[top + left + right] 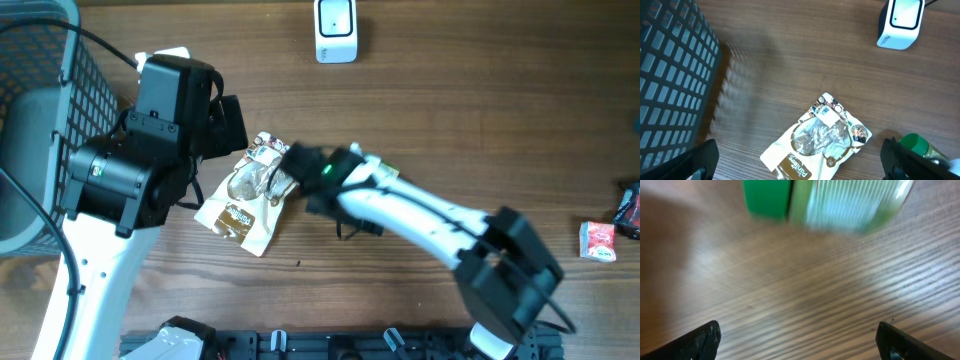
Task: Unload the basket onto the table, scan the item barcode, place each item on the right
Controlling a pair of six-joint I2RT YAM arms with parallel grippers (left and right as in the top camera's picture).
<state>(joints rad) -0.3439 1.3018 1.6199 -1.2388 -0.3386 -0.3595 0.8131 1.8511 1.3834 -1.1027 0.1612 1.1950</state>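
A cream and brown snack bag lies flat on the wooden table, with a white label near its top end. My left gripper hovers open above the bag and holds nothing. A green-capped clear bottle lies blurred on the table beyond my right gripper, which is open and empty over bare wood. The bottle's green cap also shows right of the bag in the left wrist view. The white scanner stands at the table's back edge, also visible as the scanner in the left wrist view.
A grey mesh basket fills the left side beside my left arm. A red and white packet and another small item lie at the far right.
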